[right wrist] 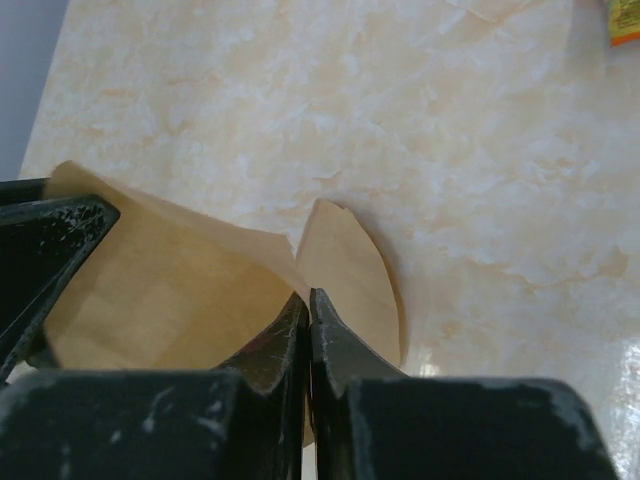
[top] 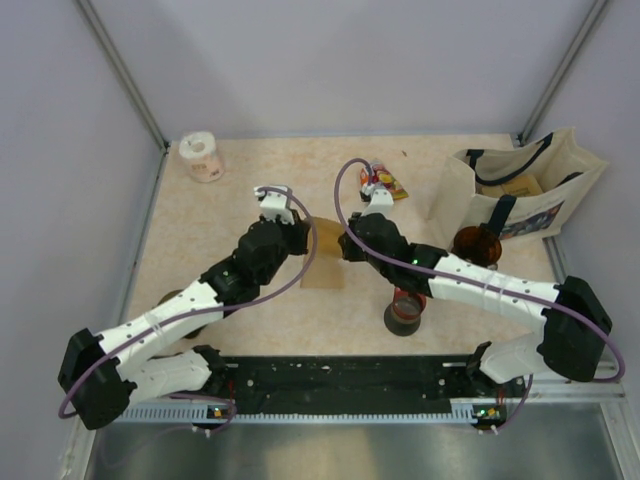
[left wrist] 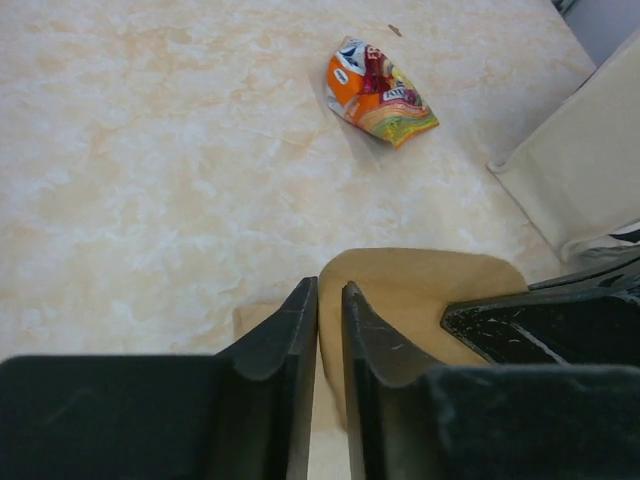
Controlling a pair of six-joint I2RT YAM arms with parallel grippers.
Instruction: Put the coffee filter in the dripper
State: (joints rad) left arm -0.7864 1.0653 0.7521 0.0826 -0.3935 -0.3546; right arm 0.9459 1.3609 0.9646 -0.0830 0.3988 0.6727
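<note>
The brown paper coffee filter point(top: 322, 262) hangs above mid-table between my two grippers. My left gripper point(top: 303, 240) is opening at its left edge, jaws slightly apart with paper in the gap point(left wrist: 328, 290). The filter point(left wrist: 420, 290) fans out to the right of those fingers. My right gripper point(top: 346, 240) is shut on a fold of the filter point(right wrist: 170, 290), its tips point(right wrist: 308, 295) meeting on the paper. The dripper point(top: 477, 243), an amber-brown cone, stands to the right by the bag, apart from both grippers.
A black cup with a red rim point(top: 404, 310) stands under the right forearm. A canvas tote bag point(top: 520, 190) is at the back right, a snack packet point(top: 385, 182) behind the grippers and a paper roll point(top: 203, 156) at the back left. A dark round thing point(top: 175, 298) is half hidden beneath the left arm.
</note>
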